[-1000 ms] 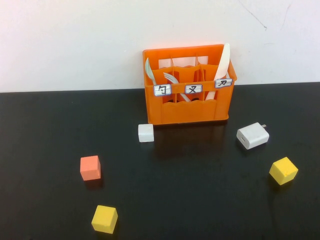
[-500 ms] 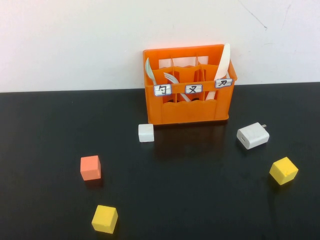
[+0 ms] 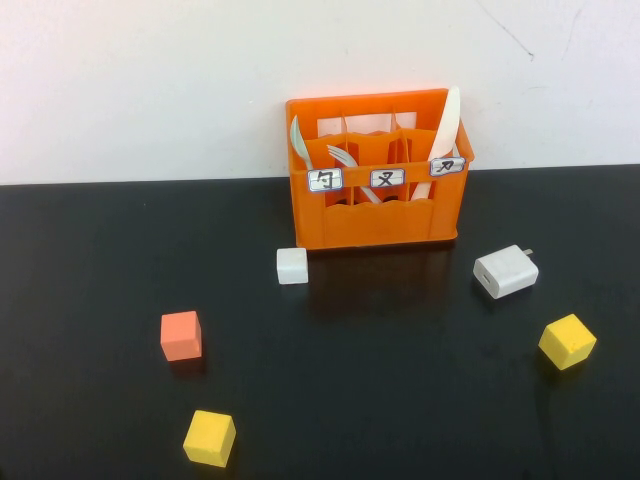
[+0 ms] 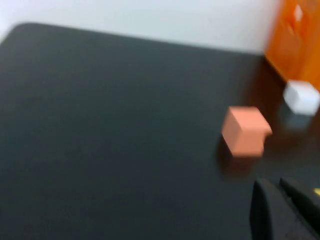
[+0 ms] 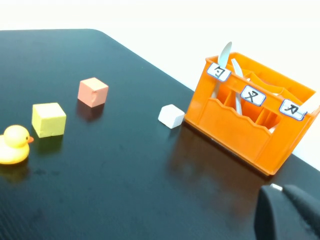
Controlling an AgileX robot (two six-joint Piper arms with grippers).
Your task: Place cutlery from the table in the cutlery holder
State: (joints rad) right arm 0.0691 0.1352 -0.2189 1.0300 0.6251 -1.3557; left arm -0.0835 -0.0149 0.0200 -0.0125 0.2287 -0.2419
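The orange cutlery holder (image 3: 378, 215) stands on the black table (image 3: 380, 380) at the back centre. The cream-white knife (image 3: 447, 118) leans upright in its right compartment. A spoon (image 3: 299, 141) is in the left compartment and a fork (image 3: 343, 156) in the middle one. The holder also shows in the right wrist view (image 5: 240, 127), with the knife (image 5: 313, 102) at its near end. No cutlery lies on the table. Neither arm shows in the high view. My left gripper (image 4: 275, 184) is shut and empty near the orange cube (image 4: 246, 131). My right gripper (image 5: 281, 191) is shut and empty, in front of the holder.
On the table are a white cube (image 3: 292, 265), an orange cube (image 3: 181, 335), two yellow cubes (image 3: 210, 438) (image 3: 567, 341) and a white charger (image 3: 505, 271). A yellow duck (image 5: 14, 144) shows in the right wrist view. A white wall stands behind the holder.
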